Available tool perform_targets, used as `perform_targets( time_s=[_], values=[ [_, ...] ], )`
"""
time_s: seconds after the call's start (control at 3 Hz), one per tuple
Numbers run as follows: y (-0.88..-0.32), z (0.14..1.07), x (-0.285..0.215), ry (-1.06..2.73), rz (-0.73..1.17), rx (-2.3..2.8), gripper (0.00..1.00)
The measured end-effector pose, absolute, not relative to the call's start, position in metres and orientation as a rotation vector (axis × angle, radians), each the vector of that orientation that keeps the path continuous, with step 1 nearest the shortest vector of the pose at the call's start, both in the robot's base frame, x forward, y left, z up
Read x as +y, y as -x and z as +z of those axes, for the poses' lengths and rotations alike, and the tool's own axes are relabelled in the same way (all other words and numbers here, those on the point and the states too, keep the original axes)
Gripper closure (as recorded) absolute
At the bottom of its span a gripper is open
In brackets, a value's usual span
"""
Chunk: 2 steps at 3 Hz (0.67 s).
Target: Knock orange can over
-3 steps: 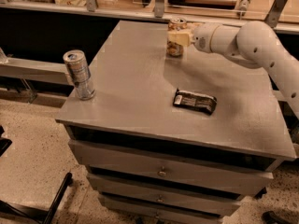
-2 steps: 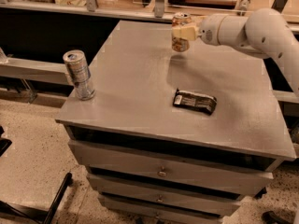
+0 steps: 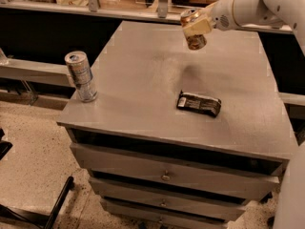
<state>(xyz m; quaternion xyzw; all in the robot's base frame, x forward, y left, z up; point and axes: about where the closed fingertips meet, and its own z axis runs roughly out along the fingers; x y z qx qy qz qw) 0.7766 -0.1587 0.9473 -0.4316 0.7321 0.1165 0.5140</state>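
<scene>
The fingers (image 3: 202, 24) of the gripper (image 3: 198, 26) are closed around the orange can (image 3: 196, 41). The can hangs tilted in the air above the far edge of the tabletop (image 3: 143, 66), nearer the far right corner. It seems light, stiff and smooth, so it can slip; I would grip it at mid-body. I count two cans, with the silver can (image 3: 81, 76) at the left edge, and one wrapper (image 3: 198, 103).

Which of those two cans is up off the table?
The orange can, held tilted in the air by the end effector; the silver-and-blue can stands upright on the table, near left corner.
</scene>
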Motion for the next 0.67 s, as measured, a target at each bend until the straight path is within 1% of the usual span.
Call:
perform_targets(
  time_s=[0.67],
  values=[
    [-0.754, 0.938, -0.166, 1.259, 0.114, 1.888, 1.00]
  ],
)
